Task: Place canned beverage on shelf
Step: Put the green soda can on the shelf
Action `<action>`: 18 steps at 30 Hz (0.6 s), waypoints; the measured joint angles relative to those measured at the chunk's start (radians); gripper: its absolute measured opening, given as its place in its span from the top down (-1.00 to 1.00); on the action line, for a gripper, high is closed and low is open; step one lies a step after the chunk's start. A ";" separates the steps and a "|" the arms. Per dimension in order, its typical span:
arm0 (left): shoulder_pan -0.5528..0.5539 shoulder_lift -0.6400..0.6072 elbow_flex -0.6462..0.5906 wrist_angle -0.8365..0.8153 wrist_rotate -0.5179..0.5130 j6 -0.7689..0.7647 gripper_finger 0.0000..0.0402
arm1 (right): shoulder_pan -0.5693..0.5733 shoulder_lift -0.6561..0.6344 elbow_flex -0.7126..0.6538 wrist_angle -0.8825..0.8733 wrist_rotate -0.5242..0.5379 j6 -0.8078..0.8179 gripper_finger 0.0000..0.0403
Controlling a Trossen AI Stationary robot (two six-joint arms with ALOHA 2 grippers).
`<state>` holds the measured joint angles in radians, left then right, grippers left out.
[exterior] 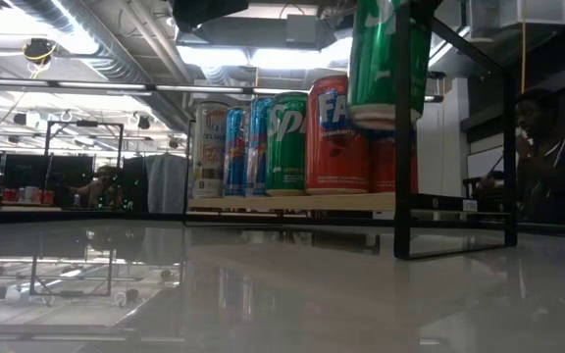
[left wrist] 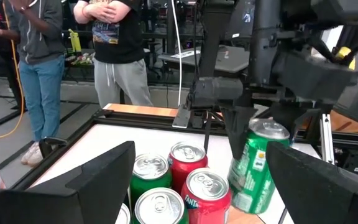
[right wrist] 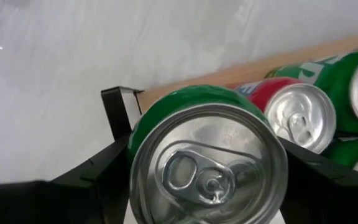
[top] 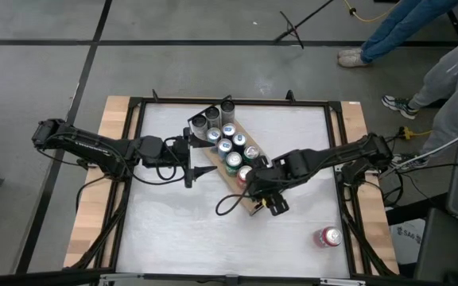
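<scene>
Right gripper fingers grasp a green can (slightly tilted) above the shelf end; left gripper fingers released, beside it.

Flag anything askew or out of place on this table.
The green can held by the right end effector hangs tilted above the shelf, not yet set down. One red can sits alone near the table's corner, apart from the shelved cans.

Glossy white tabletop mirroring the cans, matt light-brown wooden shelf with thin black metal rails, green can (bright brushed-metal lid), matt dark plastic gripper fingers
</scene>
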<state>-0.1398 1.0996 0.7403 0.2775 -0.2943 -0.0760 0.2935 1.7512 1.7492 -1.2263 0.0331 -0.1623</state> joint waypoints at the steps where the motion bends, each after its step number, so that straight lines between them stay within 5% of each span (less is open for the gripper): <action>1: 0.000 0.000 0.000 0.000 0.000 0.000 -0.76 | 0.000 0.000 -0.005 0.008 -0.001 0.000 -0.44; 18: -0.003 0.022 0.000 0.006 0.074 -0.052 -0.76 | -0.008 -0.004 -0.034 0.032 -0.001 0.000 -0.44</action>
<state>-0.1428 1.1212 0.7406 0.2837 -0.2201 -0.1277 0.2853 1.7473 1.7149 -1.1942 0.0317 -0.1620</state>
